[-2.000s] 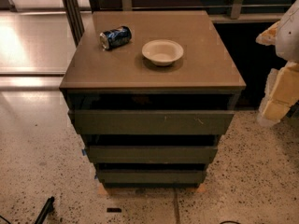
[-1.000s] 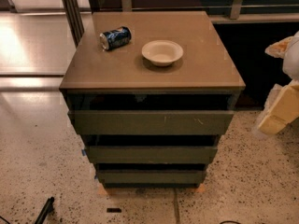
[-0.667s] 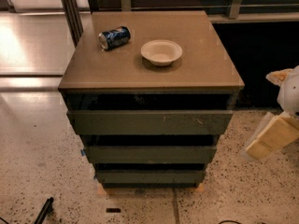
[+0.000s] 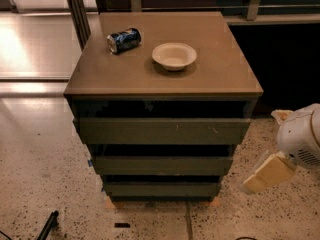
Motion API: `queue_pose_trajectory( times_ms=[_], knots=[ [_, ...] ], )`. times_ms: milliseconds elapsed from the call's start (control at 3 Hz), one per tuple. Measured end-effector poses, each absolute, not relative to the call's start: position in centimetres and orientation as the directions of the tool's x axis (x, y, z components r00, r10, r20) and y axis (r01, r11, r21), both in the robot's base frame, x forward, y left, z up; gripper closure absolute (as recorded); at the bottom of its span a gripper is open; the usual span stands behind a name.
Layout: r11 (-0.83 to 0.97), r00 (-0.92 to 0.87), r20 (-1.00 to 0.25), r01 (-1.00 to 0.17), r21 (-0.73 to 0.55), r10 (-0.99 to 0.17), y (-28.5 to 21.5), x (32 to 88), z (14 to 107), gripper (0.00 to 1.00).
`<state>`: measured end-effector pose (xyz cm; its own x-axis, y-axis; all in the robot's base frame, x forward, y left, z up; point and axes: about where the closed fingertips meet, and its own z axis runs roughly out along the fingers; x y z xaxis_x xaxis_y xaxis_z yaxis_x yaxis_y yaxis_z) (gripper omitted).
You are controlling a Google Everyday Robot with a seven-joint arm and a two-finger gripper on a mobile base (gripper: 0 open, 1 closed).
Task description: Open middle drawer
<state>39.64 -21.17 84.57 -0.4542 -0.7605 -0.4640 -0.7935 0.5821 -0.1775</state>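
Note:
The cabinet (image 4: 162, 79) has three stacked dark olive-grey drawer fronts. The middle drawer (image 4: 162, 165) is a plain slab, closed, set between the top drawer (image 4: 162, 130) with small pale scratches and the narrower-looking bottom drawer (image 4: 162, 189). My gripper (image 4: 267, 175) is a cream piece hanging from the white rounded arm end (image 4: 301, 138). It is low at the right of the cabinet, about level with the middle drawer, apart from it and holding nothing.
A blue can (image 4: 123, 39) lies on its side and a white bowl (image 4: 174, 55) stands on the cabinet top. A dark object (image 4: 47, 224) lies on the speckled floor at lower left. A metal post (image 4: 77, 9) stands behind the left corner.
My arm has come down along the right side of the cabinet, from the height of the top to the level of the lower drawers. The drawers have not moved.

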Motion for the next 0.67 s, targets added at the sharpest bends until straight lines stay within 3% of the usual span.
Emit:
queue_pose_trajectory(
  times_ms=[667],
  knots=[
    [0.629,-0.471,-0.517,-0.756,-0.181,-0.715,-21.7,37.9,83.1,0.00]
  ],
)
